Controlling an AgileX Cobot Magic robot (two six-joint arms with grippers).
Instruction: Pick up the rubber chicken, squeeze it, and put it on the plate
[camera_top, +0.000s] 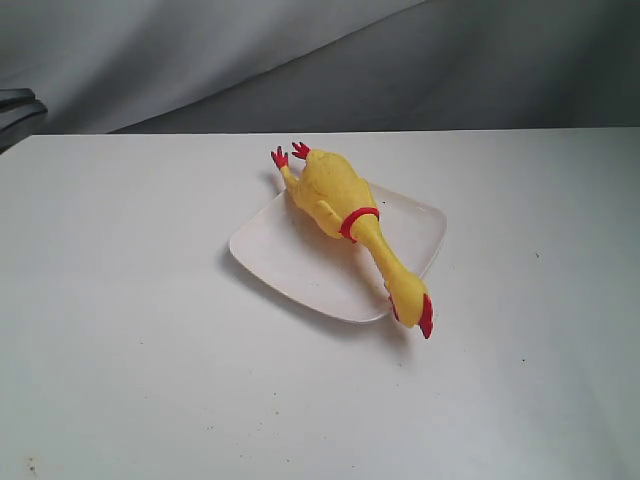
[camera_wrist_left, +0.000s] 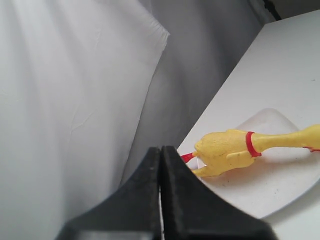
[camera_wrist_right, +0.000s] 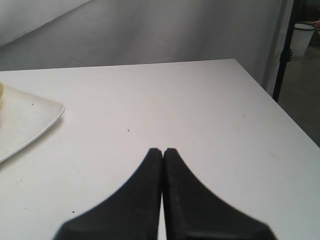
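While the left gripper (camera_wrist_left: 161, 150) hangs above the table's far-left edge, its two black fingers are pressed flat together and hold nothing. The chicken (camera_top: 340, 195) lies well away from its tips, with the red feet (camera_top: 288, 153) nearest. The white table (camera_top: 120, 330) bears the plate (camera_top: 285, 262) near its middle. The chicken rests slantwise across the plate. Its feet reach past the far rim, its body and red neck band (camera_top: 358, 222) lie over the plate, and its head (camera_top: 415, 305) sticks out past the near right rim above the table. Further right, the right gripper (camera_wrist_right: 162, 150) hangs over bare table, well apart from the plate's corner, with fingers also shut tight together, gripping nothing
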